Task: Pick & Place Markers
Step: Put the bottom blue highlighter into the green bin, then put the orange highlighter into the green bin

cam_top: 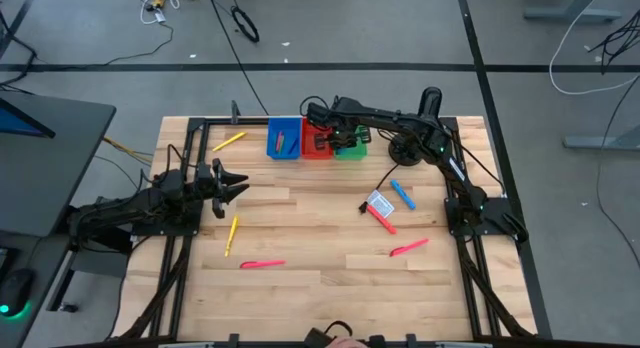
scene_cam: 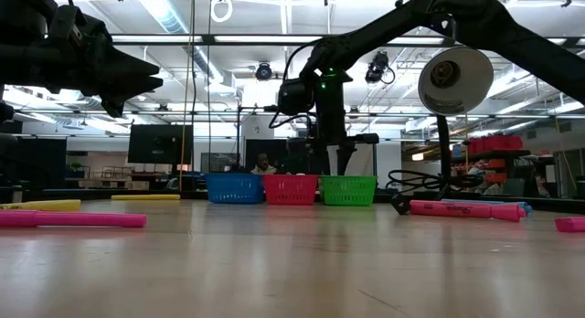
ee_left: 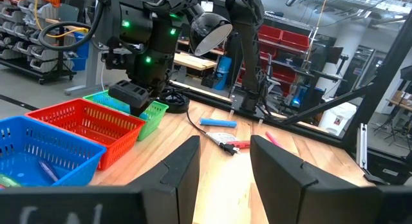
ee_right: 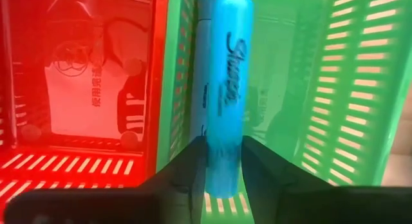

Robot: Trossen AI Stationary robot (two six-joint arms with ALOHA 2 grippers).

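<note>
My right gripper (cam_top: 341,138) (ee_right: 223,179) points down over the green bin (cam_top: 353,148), near the wall it shares with the red bin (cam_top: 316,141), and is shut on a blue marker (ee_right: 222,89). The blue bin (cam_top: 284,138) stands left of the red one. Loose markers lie flat on the table: two yellow (cam_top: 228,141) (cam_top: 232,234), two pink (cam_top: 262,264) (cam_top: 409,247), a blue (cam_top: 402,195) and a red (cam_top: 381,220). My left gripper (cam_top: 235,185) (ee_left: 225,166) waits open at the table's left side, pointing level, with nothing between its fingers. My right gripper has one end of the blue marker (ee_right: 223,166) between its two fingers, one finger on each side. The fingers come from above, pointing down. The marker runs out from the fingertips over the green bin's inside, beside the bin's wall; whether it rests on the bin I cannot tell.
A small white-and-blue card (cam_top: 378,203) with a black cable lies by the blue and red markers at the right. The three bins stand in a row at the far edge. A dark frame runs around the wooden table (cam_top: 320,288).
</note>
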